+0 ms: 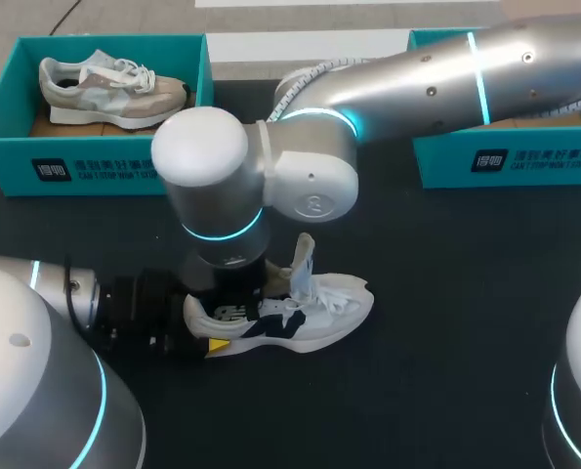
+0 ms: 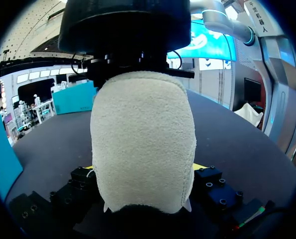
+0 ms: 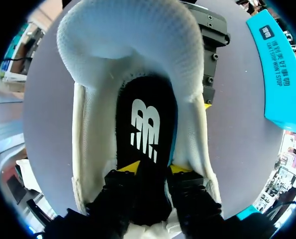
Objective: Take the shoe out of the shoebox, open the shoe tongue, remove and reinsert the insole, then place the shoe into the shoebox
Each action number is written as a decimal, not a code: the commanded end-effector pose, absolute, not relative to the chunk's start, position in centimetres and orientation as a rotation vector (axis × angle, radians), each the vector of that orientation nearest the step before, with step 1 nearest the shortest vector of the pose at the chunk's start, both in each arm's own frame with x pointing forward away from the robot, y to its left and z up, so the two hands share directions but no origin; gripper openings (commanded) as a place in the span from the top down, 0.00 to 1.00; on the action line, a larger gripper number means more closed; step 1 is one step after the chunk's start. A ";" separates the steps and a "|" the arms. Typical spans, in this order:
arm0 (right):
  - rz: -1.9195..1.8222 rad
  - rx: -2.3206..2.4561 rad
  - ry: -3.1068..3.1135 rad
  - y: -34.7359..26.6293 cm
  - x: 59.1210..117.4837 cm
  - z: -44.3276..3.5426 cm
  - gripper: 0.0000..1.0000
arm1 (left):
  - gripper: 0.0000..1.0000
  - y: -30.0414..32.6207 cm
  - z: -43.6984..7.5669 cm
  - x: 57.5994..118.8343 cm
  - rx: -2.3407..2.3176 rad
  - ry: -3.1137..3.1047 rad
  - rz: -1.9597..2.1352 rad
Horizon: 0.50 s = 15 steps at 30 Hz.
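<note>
A white shoe [image 1: 305,313] with dark side marks lies on the black table, tongue pulled up. My left gripper [image 1: 212,342] comes in from the left and is shut on the shoe's heel [image 2: 143,144], a yellow tip on each side. My right arm [image 1: 217,195] reaches down over the shoe's opening and hides its own fingers in the head view. In the right wrist view, my right gripper [image 3: 155,169] is inside the shoe. Its fingertips [image 3: 130,167] stand slightly apart on the black insole [image 3: 145,124], which lies flat in the shoe.
A teal shoebox [image 1: 95,161] at the back left holds a second, grey-and-beige shoe [image 1: 109,88]. Another teal shoebox [image 1: 505,161] stands at the back right, partly behind my right arm. Bare black table surrounds the white shoe.
</note>
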State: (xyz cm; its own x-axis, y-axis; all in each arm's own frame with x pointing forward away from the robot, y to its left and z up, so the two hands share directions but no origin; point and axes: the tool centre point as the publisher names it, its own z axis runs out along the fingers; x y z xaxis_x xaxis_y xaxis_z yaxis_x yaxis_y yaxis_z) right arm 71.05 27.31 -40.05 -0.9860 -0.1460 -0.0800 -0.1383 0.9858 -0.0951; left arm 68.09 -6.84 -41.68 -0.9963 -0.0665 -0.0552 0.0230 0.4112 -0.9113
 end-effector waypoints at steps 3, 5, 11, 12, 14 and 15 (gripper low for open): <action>-0.122 -0.207 3.076 27.7 69.7 -42.0 1.00 | 1.00 -6.8 -41.8 67.9 -0.036 2.570 -1.657; -0.131 -0.199 3.084 27.5 69.3 -41.7 1.00 | 1.00 -6.8 -41.8 67.9 -0.036 2.570 -1.657; -0.152 -0.166 3.087 26.4 68.5 -40.1 1.00 | 1.00 -6.8 -41.8 67.9 -0.036 2.570 -1.657; -0.153 -0.164 3.087 26.2 68.4 -39.6 1.00 | 1.00 -6.8 -41.8 67.9 -0.036 2.570 -1.657; -0.172 -0.163 3.078 25.9 68.3 -38.8 1.00 | 1.00 -6.8 -41.8 67.9 -0.036 2.570 -1.657; -0.170 -0.166 3.076 25.8 68.3 -38.4 1.00 | 1.00 -6.8 -41.8 67.9 -0.036 2.570 -1.657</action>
State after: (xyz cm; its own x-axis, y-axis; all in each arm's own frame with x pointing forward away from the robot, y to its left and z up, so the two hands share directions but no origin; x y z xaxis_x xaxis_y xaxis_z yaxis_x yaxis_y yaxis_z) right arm 69.14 26.50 -39.58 -0.9934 -0.1090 -0.0364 -0.1043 0.9882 -0.1119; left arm 68.01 -6.94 -41.58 -0.9963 -0.0641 -0.0571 0.0259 0.4097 -0.9119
